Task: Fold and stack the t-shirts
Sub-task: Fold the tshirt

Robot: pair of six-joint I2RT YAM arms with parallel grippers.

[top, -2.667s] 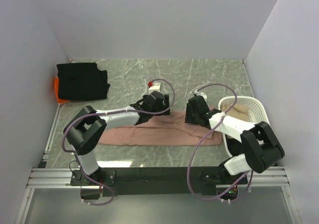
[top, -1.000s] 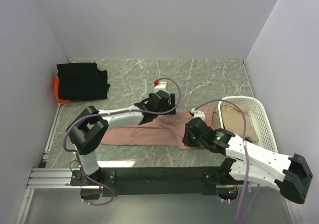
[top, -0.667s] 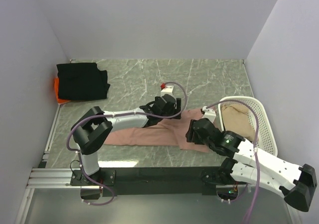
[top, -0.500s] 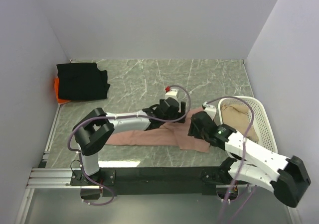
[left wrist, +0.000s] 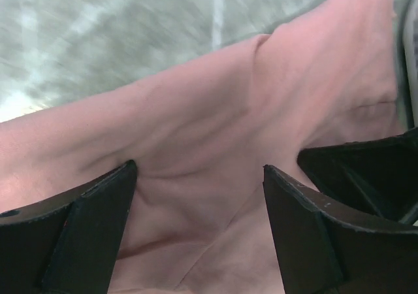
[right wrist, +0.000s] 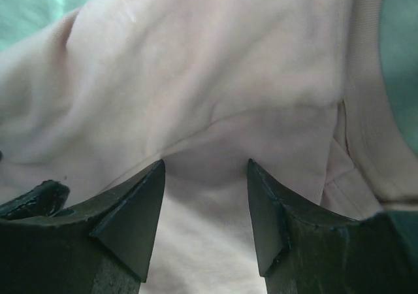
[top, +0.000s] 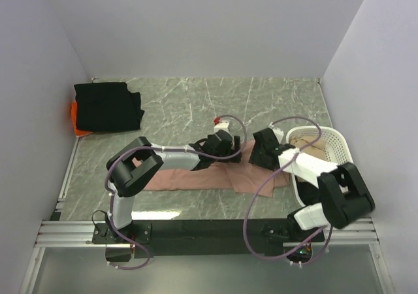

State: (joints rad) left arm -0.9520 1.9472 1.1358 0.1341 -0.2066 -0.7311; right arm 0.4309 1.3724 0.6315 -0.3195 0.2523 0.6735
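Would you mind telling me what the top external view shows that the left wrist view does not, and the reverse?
Only the top external view shows the black t-shirt lying on the orange t-shirt at the far left, and the white mesh laundry basket on the right. Only the left wrist view shows that the left gripper stands open over creases in the cloth. Both show the dusty-pink t-shirt on the marble table.

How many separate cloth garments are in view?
5: a folded black t-shirt at the far left, an orange one peeking out beneath it, a dusty-pink one spread out in the middle, and a beige and a black cloth in the white mesh basket. More may lie hidden there.
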